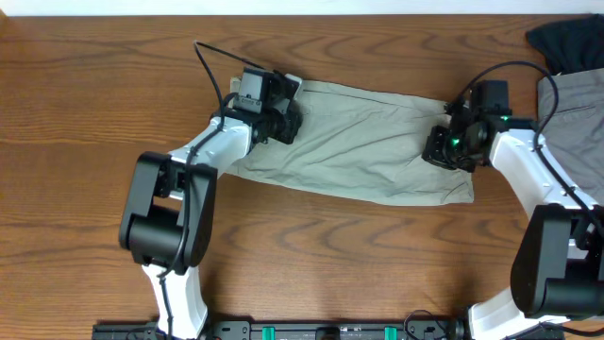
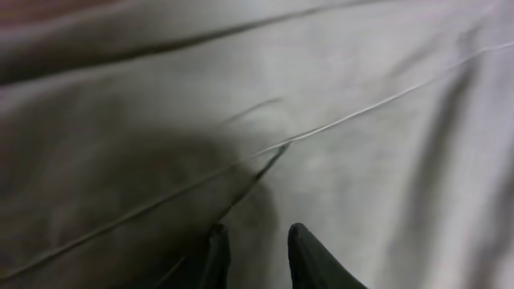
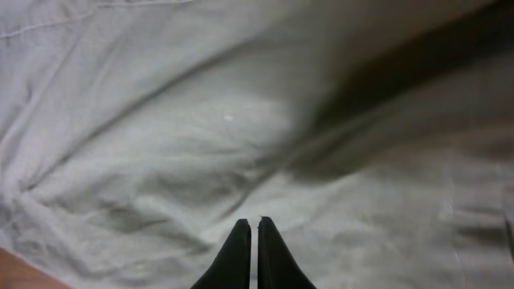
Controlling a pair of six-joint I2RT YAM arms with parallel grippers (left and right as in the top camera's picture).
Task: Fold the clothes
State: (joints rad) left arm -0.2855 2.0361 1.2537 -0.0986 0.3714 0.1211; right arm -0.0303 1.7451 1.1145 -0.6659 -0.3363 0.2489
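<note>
The left jaws stand a little apart, tips pressed on the shorts (image 1: 368, 142) beside a seam (image 2: 337, 124); we cannot tell whether any cloth is caught between them. The right jaws are shut, tips at the cloth, with nothing visibly held. We judge this the gripping step ahead of a fold: next we need a sure pinch at each end, then an even lift. The shorts lie spread across the desk (image 1: 94, 76), one end under each pair of jaws.
</note>
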